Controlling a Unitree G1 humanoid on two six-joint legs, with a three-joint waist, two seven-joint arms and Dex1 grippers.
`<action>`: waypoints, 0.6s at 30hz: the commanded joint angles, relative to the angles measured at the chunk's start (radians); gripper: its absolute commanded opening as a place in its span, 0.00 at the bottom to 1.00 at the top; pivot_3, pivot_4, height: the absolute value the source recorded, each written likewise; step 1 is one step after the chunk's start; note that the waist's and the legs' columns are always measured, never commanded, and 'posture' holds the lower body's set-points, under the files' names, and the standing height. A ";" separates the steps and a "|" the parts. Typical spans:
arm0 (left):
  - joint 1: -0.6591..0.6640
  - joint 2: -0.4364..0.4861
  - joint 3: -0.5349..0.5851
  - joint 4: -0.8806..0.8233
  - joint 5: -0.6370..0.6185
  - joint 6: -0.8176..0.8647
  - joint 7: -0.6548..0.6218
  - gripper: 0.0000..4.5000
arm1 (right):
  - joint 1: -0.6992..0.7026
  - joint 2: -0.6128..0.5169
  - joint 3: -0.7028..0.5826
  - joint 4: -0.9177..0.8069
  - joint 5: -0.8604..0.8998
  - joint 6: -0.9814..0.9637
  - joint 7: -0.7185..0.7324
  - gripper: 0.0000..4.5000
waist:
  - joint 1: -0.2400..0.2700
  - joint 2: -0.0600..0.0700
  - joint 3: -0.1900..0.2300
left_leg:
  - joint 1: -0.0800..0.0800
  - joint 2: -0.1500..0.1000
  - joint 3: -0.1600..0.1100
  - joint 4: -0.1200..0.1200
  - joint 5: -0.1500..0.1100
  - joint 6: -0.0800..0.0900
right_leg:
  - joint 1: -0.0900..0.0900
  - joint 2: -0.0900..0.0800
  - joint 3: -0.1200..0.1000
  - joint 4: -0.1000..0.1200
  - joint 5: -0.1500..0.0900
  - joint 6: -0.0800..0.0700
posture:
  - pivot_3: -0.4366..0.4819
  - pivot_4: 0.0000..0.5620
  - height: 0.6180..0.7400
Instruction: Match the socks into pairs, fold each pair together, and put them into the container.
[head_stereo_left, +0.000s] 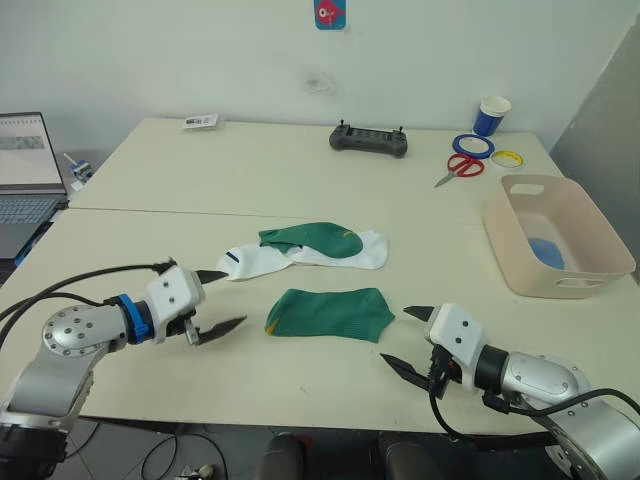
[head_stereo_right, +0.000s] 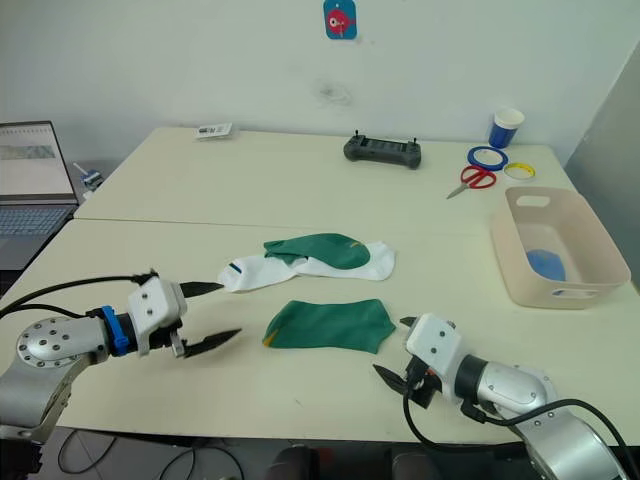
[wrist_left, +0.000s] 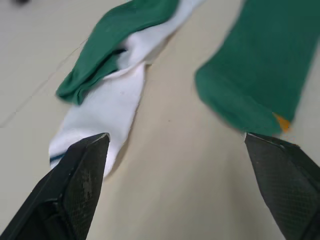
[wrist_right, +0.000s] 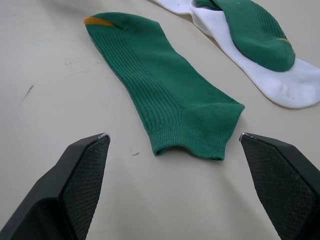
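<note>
Surface: two cream tables (head_stereo_left: 300, 180) butted edge to edge, against a plain white wall (head_stereo_left: 200, 50) that carries a small red-and-blue sticker (head_stereo_left: 330, 13). A laptop (head_stereo_left: 25, 170) stands off the far table's left end.

On the far table: a black controller (head_stereo_left: 369, 140), a small card (head_stereo_left: 201, 122), a blue-and-white cup (head_stereo_left: 491, 115), blue tape (head_stereo_left: 473, 146), yellow tape (head_stereo_left: 508, 158) and red scissors (head_stereo_left: 460, 168).

On the near table: one green sock (head_stereo_left: 329, 313) lies flat, alone, between the two grippers. Behind it a second green sock (head_stereo_left: 312, 239) lies over two overlapping white socks (head_stereo_left: 262, 260). The bin (head_stereo_left: 556, 235) sits at the right, well apart from these, with blue fabric (head_stereo_left: 545, 250) inside.

Left gripper (head_stereo_left: 216, 301): fingers spread wide, holding nothing, just left of the flat sock and near a white sock's toe.
Right gripper (head_stereo_left: 403, 338): fingers spread wide, holding nothing, just right of the flat sock.

View differences: the right wrist view shows the flat sock's ribbing, its open cuff nearest the fingers (wrist_right: 75, 180) and an orange mark at its far end. The left wrist view shows that orange mark beside one finger (wrist_left: 80, 185) and a dark stripe on a white sock's toe. The head views alone take in the bin and the far table.
</note>
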 joint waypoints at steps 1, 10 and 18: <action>-0.080 0.001 -0.063 0.146 0.052 -0.298 -0.135 1.00 | -0.017 -0.002 0.000 -0.009 -0.013 -0.025 0.002 1.00 | 0.000 0.000 0.000 | -0.001 -0.001 0.001 0.000 0.000 0.000 | -0.001 0.000 0.000 0.000 0.000 0.000 | 0.48 0.27 1.00; -0.245 -0.173 -0.160 0.339 0.251 -0.449 0.036 1.00 | -0.013 -0.007 0.014 -0.017 -0.053 -0.042 -0.021 1.00 | -0.004 -0.001 0.000 | -0.002 0.001 -0.001 0.000 0.000 0.001 | -0.003 0.006 0.000 0.003 0.004 0.009 | 0.48 0.27 1.00; -0.286 -0.192 -0.186 0.369 0.259 -0.455 0.060 0.61 | -0.098 -0.116 0.170 0.100 -0.308 -0.292 0.041 1.00 | -0.002 0.001 -0.001 | 0.004 0.001 -0.001 0.004 0.001 0.002 | 0.006 0.006 0.000 0.003 0.006 0.011 | 0.48 0.27 1.00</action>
